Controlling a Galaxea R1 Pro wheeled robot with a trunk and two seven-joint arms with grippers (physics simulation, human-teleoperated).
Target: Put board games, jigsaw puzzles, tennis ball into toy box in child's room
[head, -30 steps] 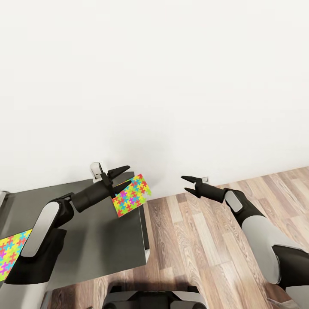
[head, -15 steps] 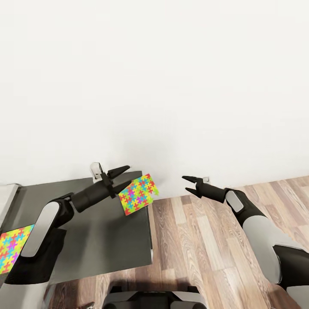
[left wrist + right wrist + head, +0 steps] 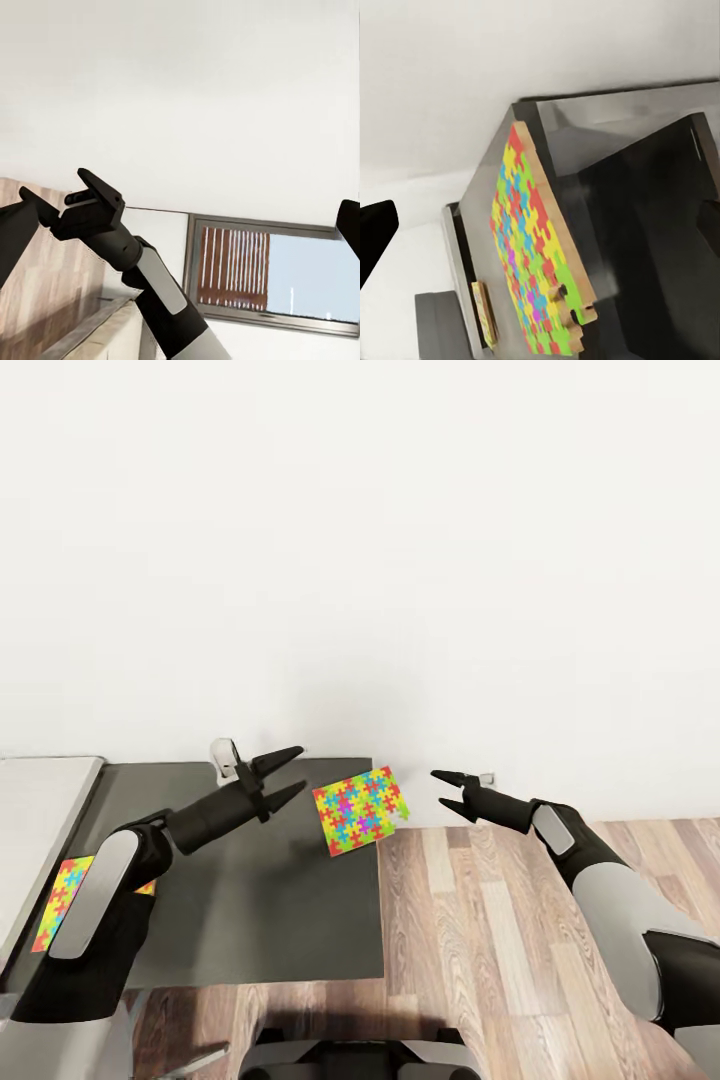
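Head view: no toy box seen. Jigsaw puzzle [image 3: 358,809] at far rt corner of dark grey table [image 3: 250,900], overhanging edge, tilted. 2nd puzzle [image 3: 62,890] near lt arm. Left gripper [image 3: 288,772] open, empty, just beside puzzle. Right gripper [image 3: 446,790] open, empty, over wood floor [image 3: 500,960].

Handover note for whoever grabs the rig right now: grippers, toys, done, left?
Left gripper: open, empty, above the dark grey desk section.
Right gripper: open, empty, over the wood floor.
One jigsaw puzzle sits at the desk's far right corner, overhanging the edge; second puzzle lies by the left arm, partly hidden.
Toy box, board games and ball aren't visible.
Done: nothing confirmable from here. Left: both puzzles still need boxing.
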